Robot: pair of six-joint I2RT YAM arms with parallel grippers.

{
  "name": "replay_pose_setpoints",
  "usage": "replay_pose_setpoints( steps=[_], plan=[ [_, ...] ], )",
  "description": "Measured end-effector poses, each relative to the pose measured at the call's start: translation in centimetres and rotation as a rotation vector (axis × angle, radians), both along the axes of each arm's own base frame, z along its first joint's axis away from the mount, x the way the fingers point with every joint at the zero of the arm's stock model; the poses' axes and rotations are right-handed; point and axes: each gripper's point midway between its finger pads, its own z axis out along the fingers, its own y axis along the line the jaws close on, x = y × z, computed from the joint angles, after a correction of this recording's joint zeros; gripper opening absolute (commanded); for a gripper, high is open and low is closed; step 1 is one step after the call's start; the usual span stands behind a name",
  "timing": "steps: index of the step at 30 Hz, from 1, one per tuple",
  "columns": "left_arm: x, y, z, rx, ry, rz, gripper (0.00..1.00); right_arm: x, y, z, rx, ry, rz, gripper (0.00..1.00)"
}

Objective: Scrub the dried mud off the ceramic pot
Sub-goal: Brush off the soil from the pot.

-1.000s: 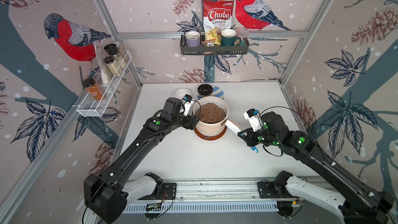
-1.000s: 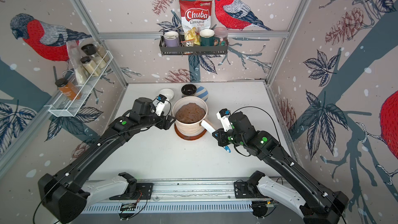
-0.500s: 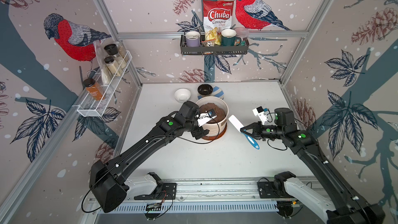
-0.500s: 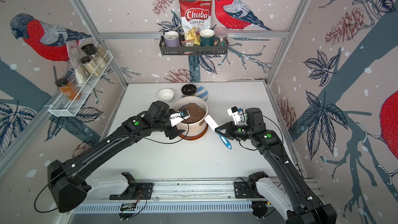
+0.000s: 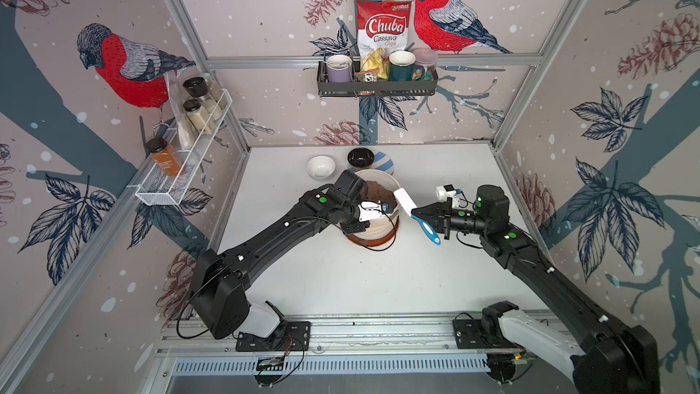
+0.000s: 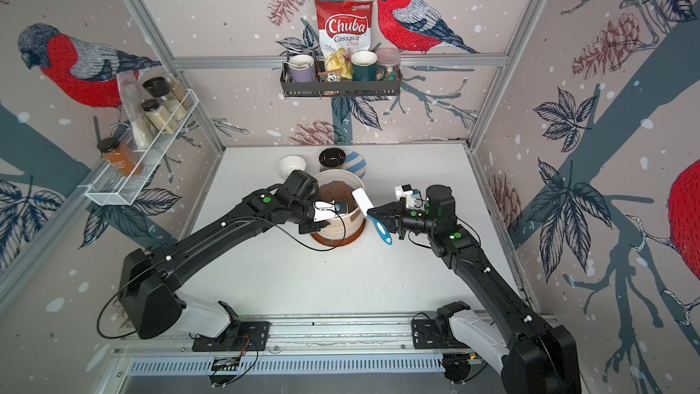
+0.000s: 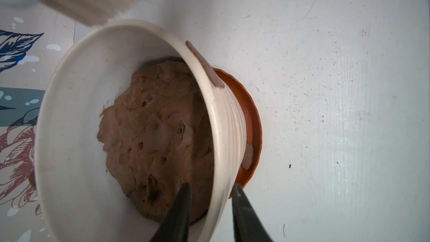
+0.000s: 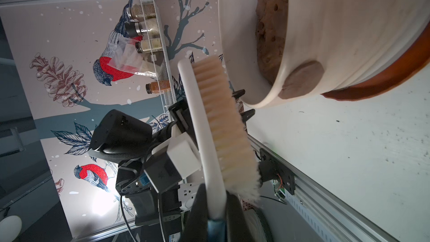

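Ceramic pot (image 7: 69,117) wall is sitting between the narrow jaws of the left gripper (image 7: 210,188). One finger is hanging inside above the brown soil (image 7: 151,131) and the other is lying against the ribbed outside, though whether they are actually pinching cannot be told. Only the wrist views are showing this, since the arm's own wrist is covering the jaws in both top views. The left wrist view is catching a patch of dried mud (image 7: 204,66) edge-on under the rim, with a paler bit lying in the brown saucer (image 7: 254,112). The right wrist view is showing a patch (image 8: 302,79) face-on as a round disc. The right gripper (image 8: 215,206) is clamping the handle of a white brush (image 8: 216,124), its bristles facing the ceramic pot just beside the rim. Both top views are placing the pot toward the back of the table (image 5: 341,278), in front of a white bowl (image 5: 321,166) and a black bowl (image 5: 360,157).
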Motion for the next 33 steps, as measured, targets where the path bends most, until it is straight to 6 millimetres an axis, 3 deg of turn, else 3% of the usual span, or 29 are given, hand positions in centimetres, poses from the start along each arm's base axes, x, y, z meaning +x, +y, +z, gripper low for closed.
replay_pose_setpoints(
  steps=[3,11,14,22,26,33],
  plan=[
    [-0.2,-0.2,-0.1,-0.01,0.009,-0.01,0.2,0.6,1.0,-0.9,-0.013,0.02,0.024,0.0],
    [-0.5,-0.3,-0.7,-0.02,-0.007,-0.039,0.19,1.9,1.8,-3.2,-0.045,0.009,0.04,0.0],
    [-0.4,-0.5,-0.8,-0.022,-0.006,-0.041,0.19,1.6,1.7,-4.5,-0.067,-0.002,0.05,0.0],
    [-0.2,-0.8,-1.1,-0.027,-0.002,-0.048,0.17,1.6,0.8,-5.7,-0.103,-0.126,0.065,0.0],
    [-0.6,-1.4,-1.0,-0.049,0.004,-0.074,0.1,1.3,0.1,-6.1,-0.126,-0.213,0.066,0.0],
    [-1.0,-1.8,-1.0,-0.067,0.022,-0.077,0.11,0.6,-0.6,-6.8,-0.152,-0.346,0.069,0.0]
  ],
)
